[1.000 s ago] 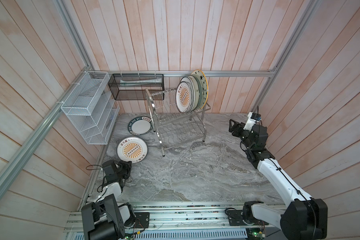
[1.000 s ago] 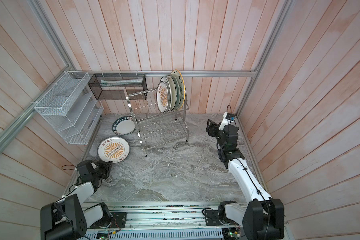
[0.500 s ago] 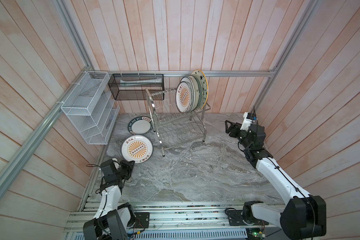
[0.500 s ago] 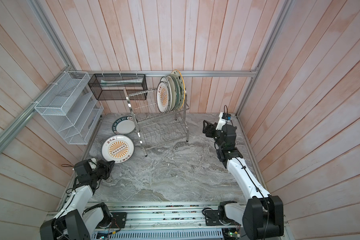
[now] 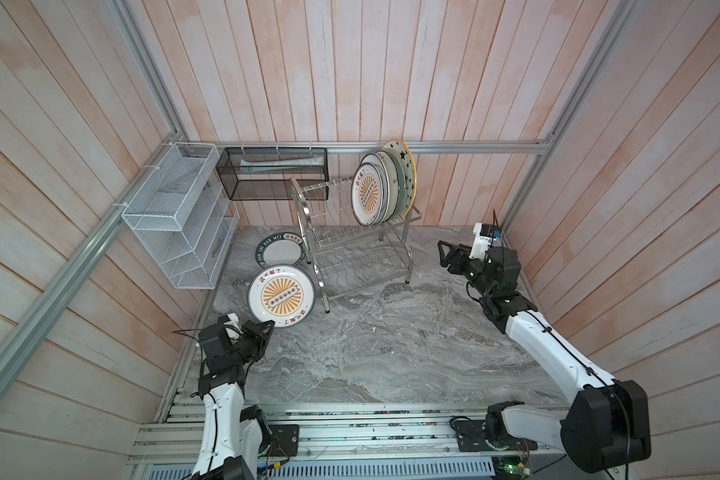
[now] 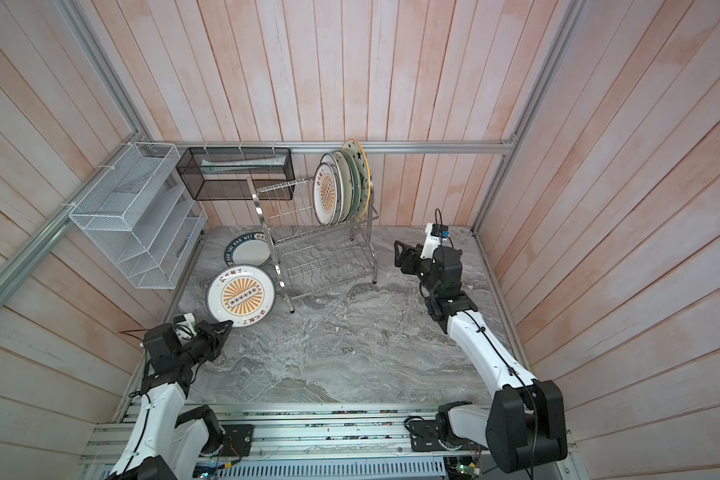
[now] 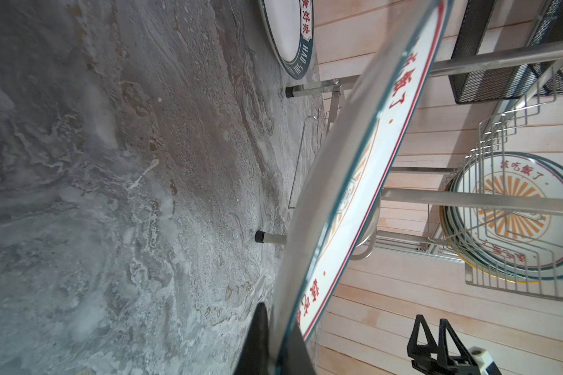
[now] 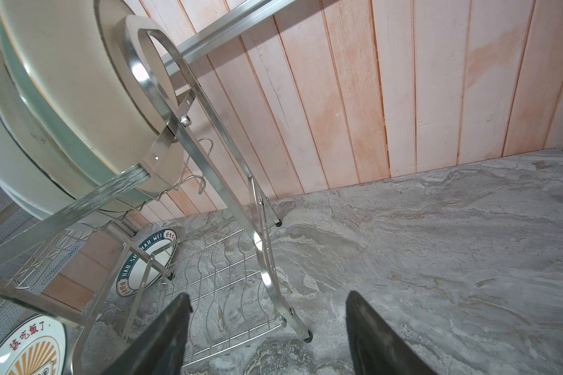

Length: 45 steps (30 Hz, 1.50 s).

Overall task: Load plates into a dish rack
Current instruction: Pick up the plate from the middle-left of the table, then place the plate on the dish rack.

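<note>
My left gripper (image 5: 267, 329) (image 7: 275, 344) is shut on the near rim of a white sunburst plate (image 5: 281, 295) (image 7: 355, 181), held tilted above the marble floor, left of the dish rack (image 5: 409, 253) (image 8: 228, 156). Several plates (image 5: 367, 194) (image 8: 62, 97) stand upright at the right end of the rack's upper tier; its lower tier is bare. A teal-rimmed plate (image 5: 281, 251) (image 8: 147, 259) lies by the back wall, left of the rack. Right of the rack, my right gripper (image 5: 443, 254) (image 8: 267, 328) is open and holds nothing.
A white mesh shelf unit (image 5: 179, 216) hangs on the left wall and a black mesh basket (image 5: 273, 174) on the back wall behind the rack. Wooden walls close in three sides. Aluminium rails (image 5: 350, 432) run along the front.
The left gripper has lifted the sunburst plate off the floor and carried it right, towards the rack. The right gripper has swung left, nearer the rack's right end.
</note>
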{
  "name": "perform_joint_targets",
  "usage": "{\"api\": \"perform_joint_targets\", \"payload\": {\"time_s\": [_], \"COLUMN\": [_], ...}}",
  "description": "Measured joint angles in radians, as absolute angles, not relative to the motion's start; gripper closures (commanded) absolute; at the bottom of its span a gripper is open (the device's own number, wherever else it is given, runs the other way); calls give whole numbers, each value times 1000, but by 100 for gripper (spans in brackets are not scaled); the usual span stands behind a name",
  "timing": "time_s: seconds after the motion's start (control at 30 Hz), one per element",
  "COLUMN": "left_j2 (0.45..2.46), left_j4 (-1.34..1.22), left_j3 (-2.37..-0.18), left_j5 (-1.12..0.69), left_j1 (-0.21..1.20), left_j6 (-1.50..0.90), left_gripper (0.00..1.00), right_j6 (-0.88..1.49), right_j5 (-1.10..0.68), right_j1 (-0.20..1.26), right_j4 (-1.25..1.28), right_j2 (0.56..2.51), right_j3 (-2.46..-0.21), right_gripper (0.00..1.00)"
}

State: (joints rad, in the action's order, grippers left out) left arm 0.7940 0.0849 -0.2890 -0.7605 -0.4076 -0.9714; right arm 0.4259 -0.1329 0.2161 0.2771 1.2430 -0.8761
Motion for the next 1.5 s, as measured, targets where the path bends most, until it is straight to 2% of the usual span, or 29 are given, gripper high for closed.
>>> {"api": "perform_joint_targets", "payload": {"time_s": [0.67,0.97,1.27,1.5], "left_j2": [732,646,643,708], "left_j4": [190,271,268,175], "left_j3": [-289,-289,-289,-289], "left_j5": [-882,-909,-927,-900], "left_j1": [-405,-382,-244,-85], "left_j6": [-900,-871,-865,-891], "left_gripper": [100,100,100,100], "right_j6": [453,472,487,476], "right_j5": [-160,-193,-257,-431], "right_j1": [286,307,307,307], "right_j4": [315,326,340,345], "right_j2": [1299,1314,1314,1315], "right_j3": [-891,-903,-904,-904], "right_gripper": [24,24,24,24]}}
